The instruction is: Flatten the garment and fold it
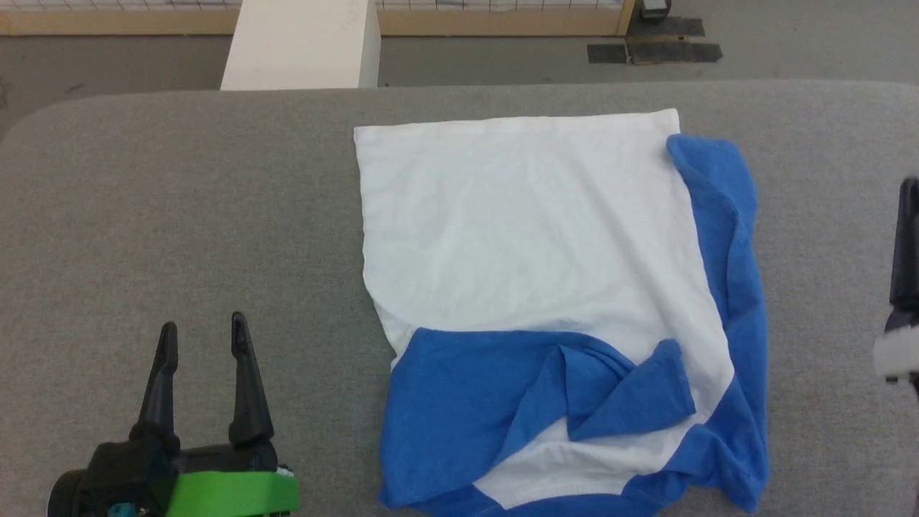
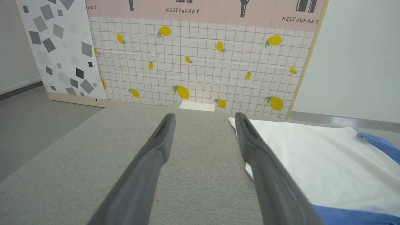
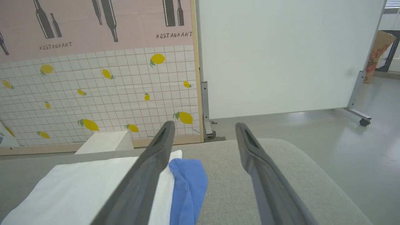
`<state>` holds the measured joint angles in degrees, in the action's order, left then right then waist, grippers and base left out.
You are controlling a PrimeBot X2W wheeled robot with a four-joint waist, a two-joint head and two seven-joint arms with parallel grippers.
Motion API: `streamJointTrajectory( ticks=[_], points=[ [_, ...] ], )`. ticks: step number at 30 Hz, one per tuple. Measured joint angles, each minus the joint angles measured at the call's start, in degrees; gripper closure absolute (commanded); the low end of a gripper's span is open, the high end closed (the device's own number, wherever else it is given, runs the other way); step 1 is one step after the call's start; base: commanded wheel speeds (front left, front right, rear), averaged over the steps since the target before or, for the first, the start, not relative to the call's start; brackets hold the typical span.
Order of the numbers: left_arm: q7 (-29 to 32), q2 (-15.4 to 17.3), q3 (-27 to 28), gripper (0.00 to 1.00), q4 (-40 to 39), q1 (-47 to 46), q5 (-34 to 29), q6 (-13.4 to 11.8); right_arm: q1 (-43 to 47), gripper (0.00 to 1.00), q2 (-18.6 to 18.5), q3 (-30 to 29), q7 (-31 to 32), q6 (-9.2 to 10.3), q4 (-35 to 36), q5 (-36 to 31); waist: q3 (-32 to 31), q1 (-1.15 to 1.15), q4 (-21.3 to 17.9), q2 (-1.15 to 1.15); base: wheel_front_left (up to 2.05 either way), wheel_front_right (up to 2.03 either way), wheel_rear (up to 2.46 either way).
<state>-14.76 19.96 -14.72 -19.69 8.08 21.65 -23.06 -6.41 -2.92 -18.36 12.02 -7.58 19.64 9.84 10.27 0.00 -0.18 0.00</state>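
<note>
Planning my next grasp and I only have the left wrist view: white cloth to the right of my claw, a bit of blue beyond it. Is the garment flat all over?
Observer: No. In the head view the garment has its white body flat, but a blue sleeve lies crumpled across its near end.
Operator: And the blue bit at the far right?
Observer: That is the other sleeve, folded in along the garment's right edge.
Operator: Where is the right claw?
Observer: The right claw is open over the grey surface, just right of that edge, holding nothing.
</note>
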Motion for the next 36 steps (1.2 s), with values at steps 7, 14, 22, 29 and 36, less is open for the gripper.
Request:
streamJointTrajectory(
  ticks=[7, 14, 22, 29, 36],
  points=[
    [0.0, -0.8, 0.5, 0.0, 0.6, -3.1, -2.4, 2.6, -18.6, 0.0, -5.4, 1.6, 11.4, 0.0, -3.0, -0.7, 5.7, 0.0, -0.4, 0.0, 0.0, 0.0, 0.0],
    [0.0, -1.3, -0.3, 0.0, 1.3, -6.9, -3.7, 4.4, -32.8, 0.0, -12.9, 4.5, 23.3, 0.0, -13.6, 2.4, 12.4, 0.0, 0.2, 0.0, 0.0, 0.0, 0.0],
    [0.0, -2.4, -1.7, 0.0, 2.8, -9.9, -5.0, 6.3, -38.8, 0.0, -16.5, 5.5, 33.6, 0.0, -23.4, 2.1, 19.4, 0.01, 2.4, 0.0, 0.0, 0.0, 0.0],
    [0.0, -3.7, -2.4, 0.0, 4.2, -11.6, -5.6, 7.2, -38.5, 0.0, -17.7, 5.2, 37.8, 0.0, -26.7, 1.7, 23.6, 0.01, 5.1, 0.0, 0.0, 0.0, 0.0],
    [0.0, -3.7, -1.9, 0.0, 4.3, -12.5, -6.2, 7.6, -36.8, 0.69, -17.0, 3.7, 39.6, 0.0, -28.0, 1.2, 26.1, 0.01, 7.4, 0.0, 0.0, 0.0, 0.0]
  ],
)
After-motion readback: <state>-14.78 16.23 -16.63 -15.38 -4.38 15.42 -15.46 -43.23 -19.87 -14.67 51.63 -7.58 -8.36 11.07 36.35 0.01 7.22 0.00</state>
